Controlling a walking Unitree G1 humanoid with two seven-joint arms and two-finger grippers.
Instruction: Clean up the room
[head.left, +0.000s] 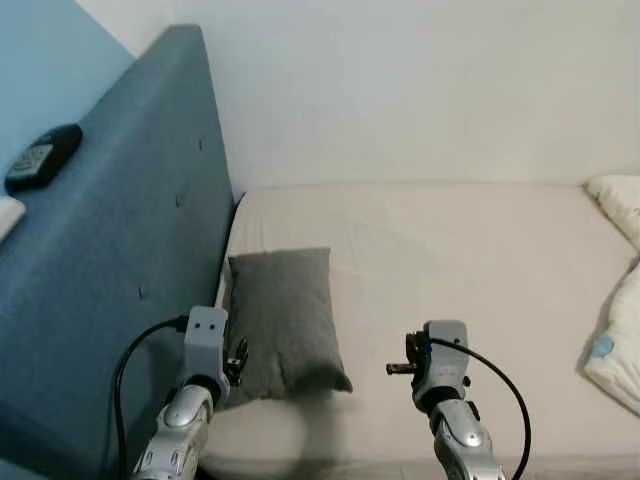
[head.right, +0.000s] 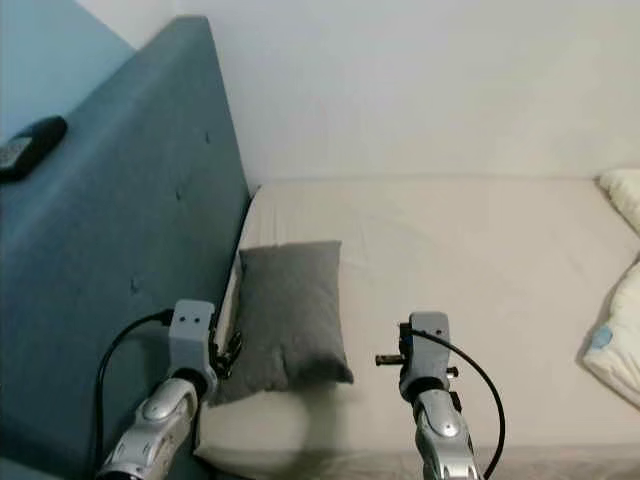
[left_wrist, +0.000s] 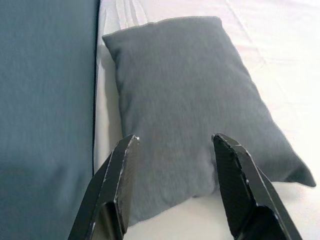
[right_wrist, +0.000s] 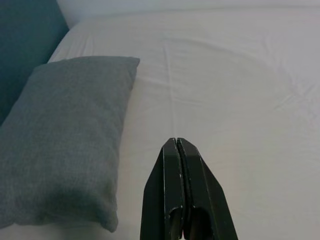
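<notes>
A grey pillow (head.left: 285, 315) lies on the cream mattress (head.left: 460, 260), its long side against the blue headboard (head.left: 110, 260). My left gripper (left_wrist: 172, 140) is open and hovers above the pillow's near end (left_wrist: 190, 95) without touching it. In the head views the left gripper (head.left: 237, 360) sits at the pillow's near left corner. My right gripper (right_wrist: 176, 141) is shut with nothing in it, over bare sheet to the right of the pillow (right_wrist: 65, 135).
A black remote-like object (head.left: 42, 155) rests on top of the headboard, with a white item (head.left: 8, 215) beside it at the picture's edge. White bedding (head.left: 618, 310) is piled at the mattress's right end. A white wall runs behind the bed.
</notes>
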